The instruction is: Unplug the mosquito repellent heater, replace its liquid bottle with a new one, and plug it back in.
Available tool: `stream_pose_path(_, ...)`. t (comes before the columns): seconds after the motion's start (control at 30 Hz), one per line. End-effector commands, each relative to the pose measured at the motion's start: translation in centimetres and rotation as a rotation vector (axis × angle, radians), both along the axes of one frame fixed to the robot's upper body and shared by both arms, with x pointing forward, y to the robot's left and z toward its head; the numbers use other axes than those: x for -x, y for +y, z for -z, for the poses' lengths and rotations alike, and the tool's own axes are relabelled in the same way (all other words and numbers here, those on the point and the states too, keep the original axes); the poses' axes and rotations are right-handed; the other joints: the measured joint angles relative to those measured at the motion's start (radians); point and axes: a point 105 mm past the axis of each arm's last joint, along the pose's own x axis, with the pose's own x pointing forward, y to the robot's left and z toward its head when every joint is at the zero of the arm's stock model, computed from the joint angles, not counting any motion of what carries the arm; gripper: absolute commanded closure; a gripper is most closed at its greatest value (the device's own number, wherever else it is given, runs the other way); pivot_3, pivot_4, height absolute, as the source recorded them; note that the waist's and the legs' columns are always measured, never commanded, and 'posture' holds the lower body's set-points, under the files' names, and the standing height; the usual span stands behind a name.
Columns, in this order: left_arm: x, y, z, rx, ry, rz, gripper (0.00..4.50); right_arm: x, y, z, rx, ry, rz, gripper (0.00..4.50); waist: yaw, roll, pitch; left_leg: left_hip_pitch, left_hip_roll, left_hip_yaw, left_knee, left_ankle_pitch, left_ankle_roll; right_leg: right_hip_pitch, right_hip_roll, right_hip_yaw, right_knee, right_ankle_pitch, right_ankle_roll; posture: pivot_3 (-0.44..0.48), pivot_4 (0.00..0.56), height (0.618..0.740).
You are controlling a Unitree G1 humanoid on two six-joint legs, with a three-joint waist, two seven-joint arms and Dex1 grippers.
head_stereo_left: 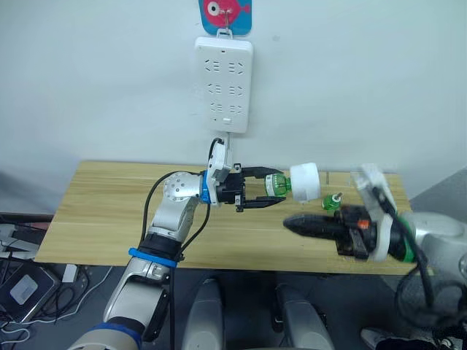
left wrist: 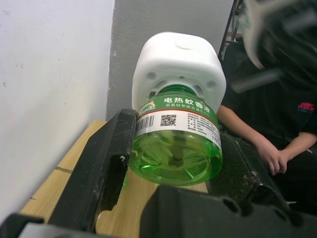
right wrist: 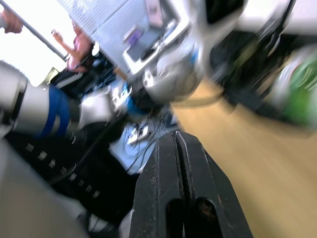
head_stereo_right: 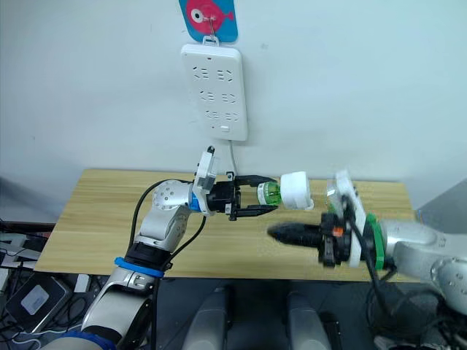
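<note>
- The left gripper [head_stereo_left: 264, 188], with its two black fingers, is clamping the green translucent liquid bottle [left wrist: 176, 144] by its sides and holding it level above the light wooden table [head_stereo_left: 109, 211], clear of the surface.
- The mosquito repellent heater [head_stereo_left: 305, 181], a small white rounded plastic barrel, is sitting on the neck of that bottle, pointing toward the robot's right; it is hanging in the air in front of the wall, unplugged, well below the sockets.
- Gripping the bottle rather than the barrel is, I judge, leaving the barrel free so the other arm can twist it off.
- The right gripper [head_stereo_left: 295, 223] is reaching in beside the heater, at about the same height, not touching it; its two black fingers [right wrist: 183, 168] are pressed together and carrying nothing.
- The long white multi-socket power strip [head_stereo_left: 223, 84] is hanging upright on the wall under a blue hook plate with a red fish [head_stereo_left: 225, 13], its cord trailing down behind the left arm.
- A small green-and-white item [head_stereo_left: 332, 201], possibly the second bottle, is standing on the table near the right arm; too small to be sure.
- Count: one heater, one held bottle, one power strip, two grippers.
- A person in dark clothes [left wrist: 277, 124] is sitting beyond the table.
</note>
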Motion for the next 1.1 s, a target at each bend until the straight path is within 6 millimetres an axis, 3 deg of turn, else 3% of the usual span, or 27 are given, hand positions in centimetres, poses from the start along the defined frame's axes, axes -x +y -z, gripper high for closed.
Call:
stream_pose_path(0.03, 0.2, -0.2, -1.3, 0.018, -0.051, 0.019, 2.21, 1.1, -1.7, 2.3, 0.166, 0.046, -0.027, 4.43, 0.01, 0.0, 0.0, -0.001, 0.0, -0.001, -0.001, 0.0, 0.0, 0.0, 0.0, -0.001, -0.001, 0.0, 0.0, 0.116, 0.281, 0.74)
stream_pose_path(0.13, 0.3, 0.0, -1.3, 0.006, -0.059, 0.031, 2.21, 1.5, -4.0, 5.4, 0.322, 0.082, -0.012, 4.43, 0.013, 0.0, 0.0, -0.002, 0.0, -0.001, -0.003, 0.0, 0.0, 0.0, 0.0, -0.002, -0.006, 0.0, 0.0, 0.116, 0.281, 0.74)
stream_pose_path(0.23, 0.7, 0.1, -1.3, -0.012, -0.066, 0.06, 2.21, 0.0, -6.2, 7.9, 0.413, 0.018, 0.071, 4.43, 0.007, 0.0, 0.0, -0.001, 0.0, -0.001, -0.003, 0.0, 0.0, 0.0, 0.0, -0.002, -0.007, 0.0, 0.0, 0.118, 0.283, 0.74)
stream_pose_path(0.4, 1.7, 0.3, -1.0, -0.047, -0.074, 0.119, 2.21, -5.3, -7.1, 7.4, 0.344, -0.157, 0.264, 4.43, -0.013, 0.0, 0.0, 0.0, 0.001, 0.001, -0.002, 0.0, 0.0, 0.0, 0.0, 0.0, -0.006, 0.003, 0.001, 0.118, 0.283, 0.74)
stream_pose_path(0.6, 2.3, 0.6, -0.6, -0.067, -0.046, 0.141, 2.21, -7.3, -5.7, 6.6, 0.256, -0.212, 0.247, 4.43, -0.013, 0.0, 0.0, 0.0, 0.001, 0.001, -0.002, 0.001, 0.002, 0.0, 0.001, 0.001, -0.007, 0.005, 0.001, 0.129, 0.288, 0.74)
stream_pose_path(0.8, 1.8, 0.5, -1.0, -0.042, -0.02, 0.104, 2.21, -4.4, -1.6, 6.1, 0.146, -0.141, 0.101, 4.43, 0.002, 0.0, 0.0, -0.001, 0.001, 0.0, -0.004, 0.001, 0.002, 0.0, 0.001, 0.0, -0.007, 0.005, 0.001, 0.14, 0.288, 0.74)
stream_pose_path(0.97, 1.2, 0.7, -1.0, -0.038, -0.008, 0.065, 2.21, -1.0, -0.4, 5.5, 0.125, -0.072, 0.0, 4.43, 0.004, 0.0, 0.0, -0.001, 0.001, 0.001, -0.004, 0.001, 0.002, 0.0, 0.001, 0.001, -0.008, 0.005, 0.001, 0.15, 0.289, 0.74)
stream_pose_path(1.1, 1.1, 0.7, -0.8, -0.043, -0.007, 0.061, 2.21, -0.4, 0.1, 3.8, 0.081, -0.058, -0.004, 4.43, 0.001, 0.0, 0.0, -0.001, 0.001, 0.001, -0.003, 0.001, 0.002, 0.0, 0.0, 0.001, -0.008, 0.005, 0.001, 0.148, 0.289, 0.74)
